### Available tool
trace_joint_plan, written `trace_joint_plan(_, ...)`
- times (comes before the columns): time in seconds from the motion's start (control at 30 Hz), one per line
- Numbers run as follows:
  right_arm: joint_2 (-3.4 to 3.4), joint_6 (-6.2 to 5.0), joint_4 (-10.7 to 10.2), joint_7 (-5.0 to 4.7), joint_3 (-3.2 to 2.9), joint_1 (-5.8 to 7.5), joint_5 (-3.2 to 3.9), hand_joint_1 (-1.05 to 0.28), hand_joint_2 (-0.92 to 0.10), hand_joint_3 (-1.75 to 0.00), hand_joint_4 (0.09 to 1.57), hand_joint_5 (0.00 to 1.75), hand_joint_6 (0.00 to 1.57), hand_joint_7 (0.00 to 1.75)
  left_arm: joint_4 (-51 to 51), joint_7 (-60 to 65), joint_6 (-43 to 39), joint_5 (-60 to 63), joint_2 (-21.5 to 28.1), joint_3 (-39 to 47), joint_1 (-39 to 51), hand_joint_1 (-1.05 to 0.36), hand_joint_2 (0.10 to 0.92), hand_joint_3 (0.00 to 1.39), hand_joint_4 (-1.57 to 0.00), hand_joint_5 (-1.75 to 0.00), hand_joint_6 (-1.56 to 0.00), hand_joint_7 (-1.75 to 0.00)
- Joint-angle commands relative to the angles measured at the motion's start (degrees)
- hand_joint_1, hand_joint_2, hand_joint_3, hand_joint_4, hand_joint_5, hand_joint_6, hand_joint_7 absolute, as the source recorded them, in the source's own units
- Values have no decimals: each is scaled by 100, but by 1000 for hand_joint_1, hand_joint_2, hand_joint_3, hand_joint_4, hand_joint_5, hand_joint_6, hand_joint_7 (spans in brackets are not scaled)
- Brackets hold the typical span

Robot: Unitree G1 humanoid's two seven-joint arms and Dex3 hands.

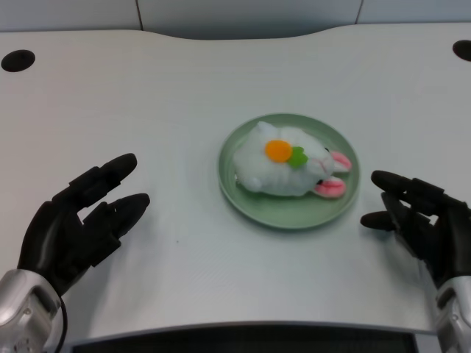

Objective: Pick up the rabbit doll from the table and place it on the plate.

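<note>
A white rabbit doll (288,168) with pink ears and an orange carrot patch lies on its side inside the round green plate (254,197) near the table's middle. My left hand (79,220) hovers at the lower left, well apart from the plate, fingers spread and holding nothing. At the lower right my right hand (421,219) sits just beside the plate's right rim, also empty.
The white table (162,95) spreads all around the plate. Two black round holes mark its far corners, one at the left (18,60) and one at the right (463,50). The table's near edge runs along the bottom of the view.
</note>
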Motion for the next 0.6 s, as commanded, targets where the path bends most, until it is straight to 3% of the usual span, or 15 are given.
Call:
trace_joint_plan(0.03, 8, 71, -40, -3, -31, 25, 66, -437, -921, -157, 891, 869, 1043, 6, -151, -8, 299, -273, -46, 165, 100, -293, 921, 258, -199, -914, -443, -6)
trace_joint_plan(0.13, -20, -25, 21, 32, -34, 16, 54, -431, -921, -157, 880, 861, 1043, 7, -197, 6, 657, -629, -126, 339, 107, -310, 921, 269, -217, -950, -461, -14)
trace_joint_plan(0.33, -29, 20, 91, 64, -83, -40, 100, -421, -921, -154, 879, 858, 1043, 6, -223, 132, 980, -784, -206, 439, 157, -330, 921, 265, -226, -959, -461, -12)
trace_joint_plan(0.43, -46, -59, 179, 75, -95, -78, 78, -418, -921, -156, 885, 858, 1047, 8, -181, 144, 994, -779, -238, 468, 152, -331, 921, 268, -260, -960, -472, -16)
trace_joint_plan(0.6, -101, -141, 206, 60, -66, -69, -14, -421, -921, -174, 877, 850, 1033, 1, -150, 157, 1018, -748, -274, 486, 156, -346, 921, 255, -272, -947, -496, -25)
